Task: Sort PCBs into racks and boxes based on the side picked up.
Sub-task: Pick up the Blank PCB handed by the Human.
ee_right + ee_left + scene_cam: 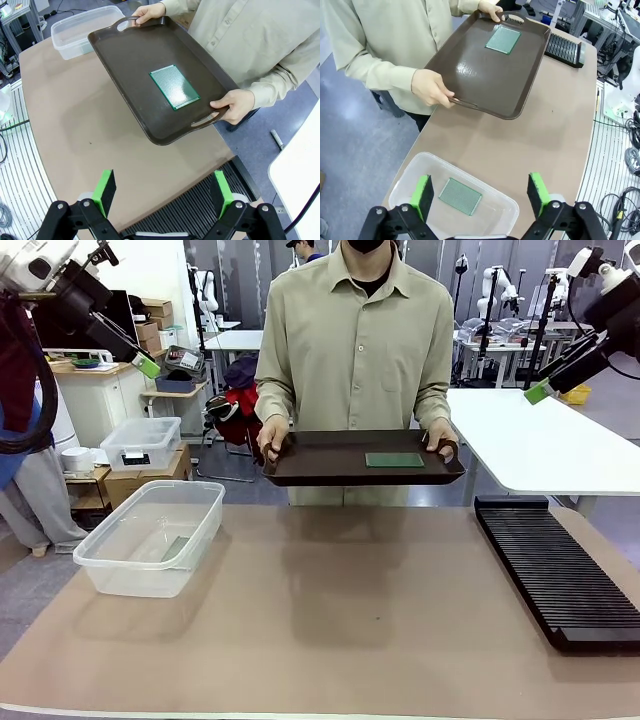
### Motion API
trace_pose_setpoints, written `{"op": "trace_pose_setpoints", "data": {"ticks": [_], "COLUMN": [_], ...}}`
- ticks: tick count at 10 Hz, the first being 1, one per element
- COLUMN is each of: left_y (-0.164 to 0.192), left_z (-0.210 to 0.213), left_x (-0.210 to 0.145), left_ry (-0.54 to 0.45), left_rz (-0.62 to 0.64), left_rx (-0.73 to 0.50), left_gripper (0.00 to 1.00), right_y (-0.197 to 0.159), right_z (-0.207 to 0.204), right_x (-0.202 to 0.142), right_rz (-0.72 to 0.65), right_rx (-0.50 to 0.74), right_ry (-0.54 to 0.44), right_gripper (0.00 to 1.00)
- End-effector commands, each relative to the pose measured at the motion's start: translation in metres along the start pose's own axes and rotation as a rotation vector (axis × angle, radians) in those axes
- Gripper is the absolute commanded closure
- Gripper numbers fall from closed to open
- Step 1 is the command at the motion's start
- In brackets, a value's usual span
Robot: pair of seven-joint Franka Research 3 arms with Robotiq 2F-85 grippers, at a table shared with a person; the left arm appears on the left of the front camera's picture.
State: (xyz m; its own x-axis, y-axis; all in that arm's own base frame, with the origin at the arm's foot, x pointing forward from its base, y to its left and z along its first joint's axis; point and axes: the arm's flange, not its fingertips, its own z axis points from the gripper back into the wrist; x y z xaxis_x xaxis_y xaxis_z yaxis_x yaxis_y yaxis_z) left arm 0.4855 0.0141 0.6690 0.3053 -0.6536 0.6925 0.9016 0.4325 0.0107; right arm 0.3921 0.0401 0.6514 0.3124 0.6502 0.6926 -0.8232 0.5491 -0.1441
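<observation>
One PCB [394, 459] lies flat on the dark brown tray [320, 468], which a person [350, 350] holds over the far edge of the tabletop [350, 630]. A second PCB [460, 196] lies in the clear box [135, 578] at left. The black rack [560, 570] sits at right. The left gripper [480, 194] and right gripper [165, 192] hang raised, jaws wide apart and empty.

Place: an open-plan lab or workshop hall.
Centre: a tan-covered worktable [340, 630].
10 o'clock: stacked cardboard boxes [152, 325], a clear lidded bin [140, 443].
2 o'clock: a long white workbench [540, 445].
Floor beside table: loose cables [616, 206].
</observation>
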Motion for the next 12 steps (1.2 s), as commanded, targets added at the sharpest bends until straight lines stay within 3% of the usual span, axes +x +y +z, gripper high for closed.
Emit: {"op": "trace_pose_setpoints", "data": {"ticks": [1,12], "left_y": [-0.0008,-0.0008], "left_z": [-0.0007,-0.0007], "left_x": [-0.0001,-0.0001], "left_ry": [0.002,0.002], "left_rz": [-0.002,-0.002], "left_rx": [-0.001,-0.001], "left_gripper": [0.0,0.0], "right_y": [0.0,0.0], "right_z": [-0.001,-0.001], "right_x": [-0.0027,-0.0027], "right_rz": [0.015,0.015], "right_rx": [0.013,0.013], "right_ry": [-0.002,-0.002], "right_gripper": [0.0,0.0]}}
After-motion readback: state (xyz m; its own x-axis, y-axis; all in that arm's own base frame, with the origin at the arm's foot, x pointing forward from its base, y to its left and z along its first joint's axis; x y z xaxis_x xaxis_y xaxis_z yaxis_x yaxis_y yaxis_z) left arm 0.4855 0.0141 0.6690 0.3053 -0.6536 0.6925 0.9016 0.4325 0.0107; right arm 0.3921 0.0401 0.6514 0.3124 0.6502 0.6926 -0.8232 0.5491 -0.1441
